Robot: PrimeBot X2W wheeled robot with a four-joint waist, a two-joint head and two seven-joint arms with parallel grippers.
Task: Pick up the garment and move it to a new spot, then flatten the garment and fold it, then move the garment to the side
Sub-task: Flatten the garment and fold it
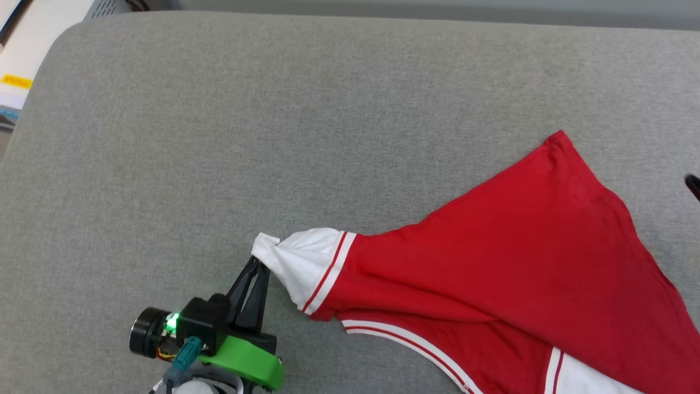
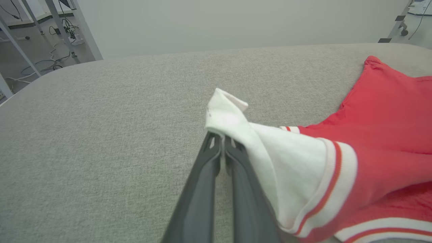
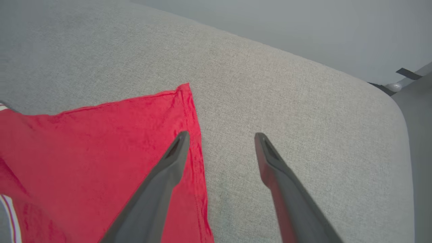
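**A:** Condition of the left gripper (image 1: 261,266)?

**B:** Jaws together, clamped on the tip of the white sleeve (image 1: 303,260), low and left of centre in the head view. The cloth runs taut from that pinch toward the lower right, so I judge the grip serves to draw the garment (image 1: 492,262) out flat.

**A:** And the right gripper (image 3: 222,136)?

**B:** Jaws well apart, nothing between them. In its wrist view one finger (image 3: 168,165) hangs over the red side edge just below the hem corner (image 3: 184,89), the other over bare cushion. That looks like a position for working that corner.

**A:** Location of the garment?

**B:** On the grey padded surface (image 1: 219,137), occupying the right and lower right of the head view. It is partly spread, with diagonal creases, and striped trim shows at the bottom edge.

**A:** Surroundings, obstructions?

**B:** Metal frame legs (image 2: 20,50) and floor cables lie beyond the cushion, upper left of the left wrist view. I see nothing else on the padding, and the left half would take the spread shirt.
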